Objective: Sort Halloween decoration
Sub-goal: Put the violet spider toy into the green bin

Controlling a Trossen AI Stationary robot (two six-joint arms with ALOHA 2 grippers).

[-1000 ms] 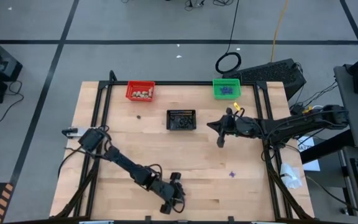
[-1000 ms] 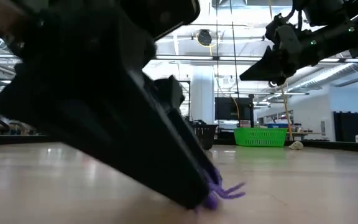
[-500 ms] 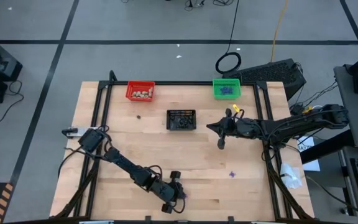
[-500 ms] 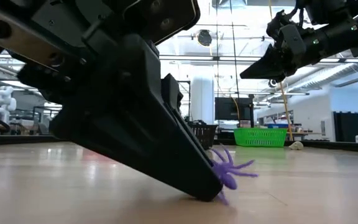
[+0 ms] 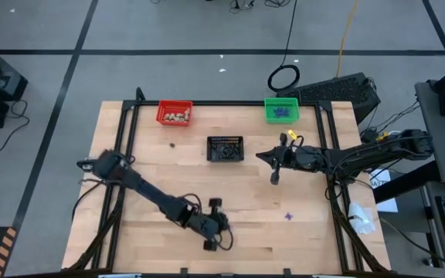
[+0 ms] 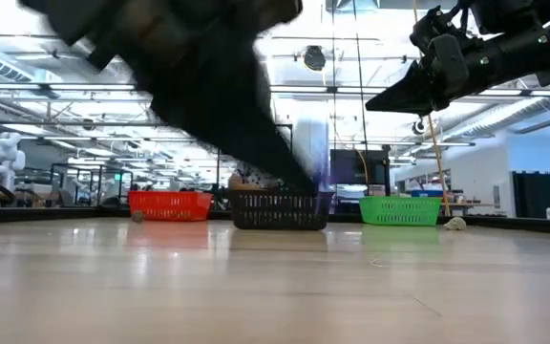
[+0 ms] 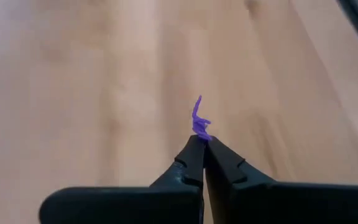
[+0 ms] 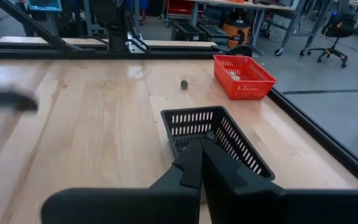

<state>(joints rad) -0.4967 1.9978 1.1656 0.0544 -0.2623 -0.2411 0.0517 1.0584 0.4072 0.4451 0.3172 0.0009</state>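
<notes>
A small purple spiky decoration [image 7: 199,123] sticks out past the tips of my left gripper [image 7: 203,142], which is shut on it. This gripper [image 5: 224,228] hangs above the near middle of the table and shows as a dark blur in the low view [image 6: 304,177]. My right gripper [image 5: 259,157] is shut and holds nothing. It hovers level above the table, just right of the black basket [image 5: 225,149], pointing toward the table's left. A second purple decoration [image 5: 288,216] lies on the wood at the near right. A dark bit [image 5: 171,144] lies near the red basket [image 5: 174,113]. My left gripper pinches the purple decoration's lower end [image 7: 201,134] between its two fingertips. The fingers slant down, coming from the table's left. The rest of the decoration stands out beyond the tips, lifted clear of the table.
The red basket with pale lumps stands at the far left, and the green basket [image 5: 281,110] with purple pieces at the far right. The black basket [image 8: 219,134] lies between them, nearer the middle. A black frame rail [image 5: 126,131] runs along the table's sides.
My left gripper has shut on the purple decoration that lay on the table at its tips. It has then risen and gone toward the far edge, lifting the decoration clear of the wood.
</notes>
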